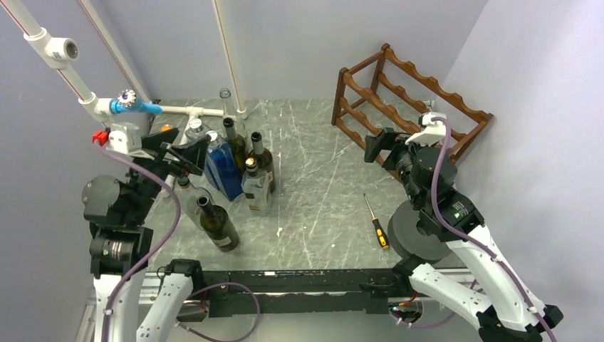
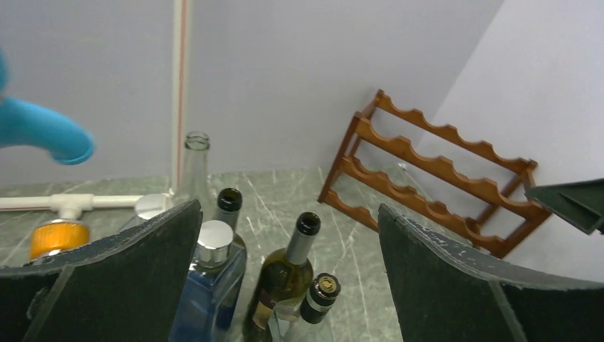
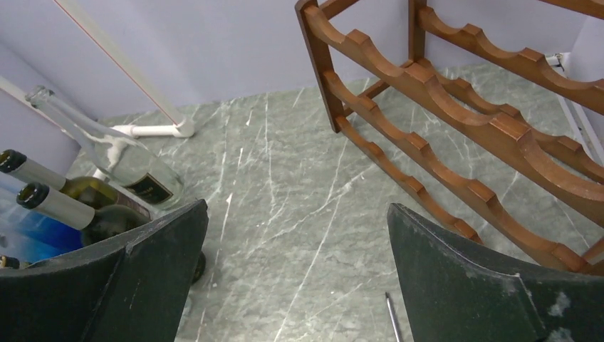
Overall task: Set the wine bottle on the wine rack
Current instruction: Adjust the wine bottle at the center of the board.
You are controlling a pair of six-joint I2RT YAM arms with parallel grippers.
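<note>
Wine bottle: dark green, which I see at the near edge of a cluster of bottles on the left of the tabletop, well apart from the rack. Wine rack: at the far right corner, against the wall. In the cluster I also make out a blue bottle and a clear bottle. Left tool: over the cluster, jaws spread wide, holding nothing. Right tool: near the rack's front, jaws equally wide, empty. Screwdriver: flat on the tabletop near the right arm.
</note>
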